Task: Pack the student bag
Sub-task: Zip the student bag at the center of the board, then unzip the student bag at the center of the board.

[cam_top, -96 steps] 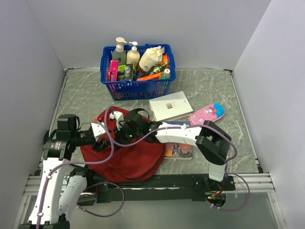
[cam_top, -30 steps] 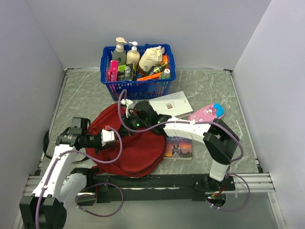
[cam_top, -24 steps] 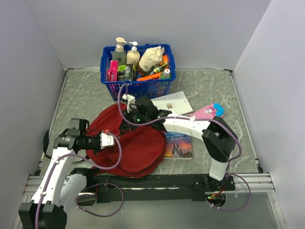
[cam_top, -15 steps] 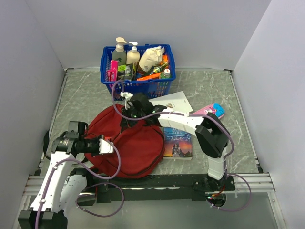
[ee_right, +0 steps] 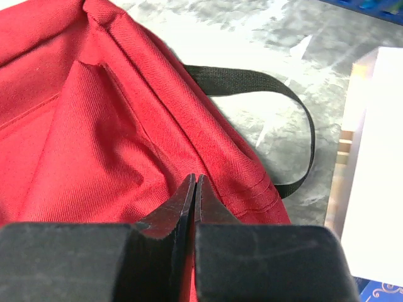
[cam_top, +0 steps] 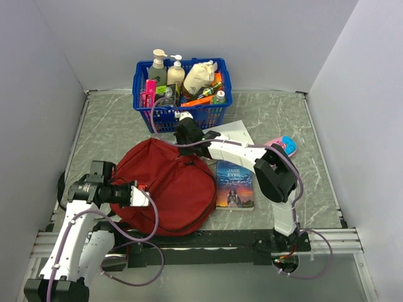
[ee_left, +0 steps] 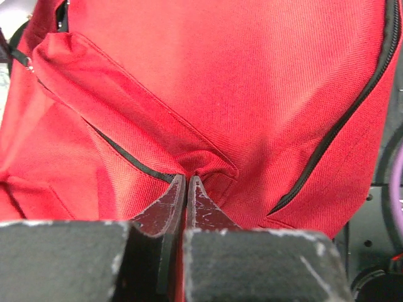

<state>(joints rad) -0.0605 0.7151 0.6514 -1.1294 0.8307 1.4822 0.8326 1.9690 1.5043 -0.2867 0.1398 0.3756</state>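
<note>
- dark-red soft fabric backpack (cam_top: pixel 170 189) lies flat on the grey marbled table (cam_top: pixel 107 126), near edge, between my two arms.
- left claw (ee_left: pixel 186 179) is fully closed, pinching a pucker of backpack fabric right by a black zip line on the near-left side. i read this as anchoring that side.
- right claw (ee_right: pixel 194 179) is also closed, tips on the stitched top edge of the backpack. it looks like it nips the seam, though the fabric between the tips is hard to see.
- black webbing carry loop (ee_right: pixel 252 80) lies loose on the table just beyond the right claw, not gripped.
- i judge the two pinches at opposite ends are there to stretch the backpack out so the zip or mouth can be worked. no opening shows in any view.
- nothing packed as far as i can see: paperback novel with dark illustrated cover (cam_top: pixel 234 184) lies just right of the backpack, white flat book (cam_top: pixel 230 133) behind it, pink-and-blue pencil case (cam_top: pixel 283 143) further right.
- blue plastic basket of bottles (cam_top: pixel 208 116) sits close behind the right wrist, leaving little room to pull further back.
- right forearm crosses over the white flat book, blocking it.
</note>
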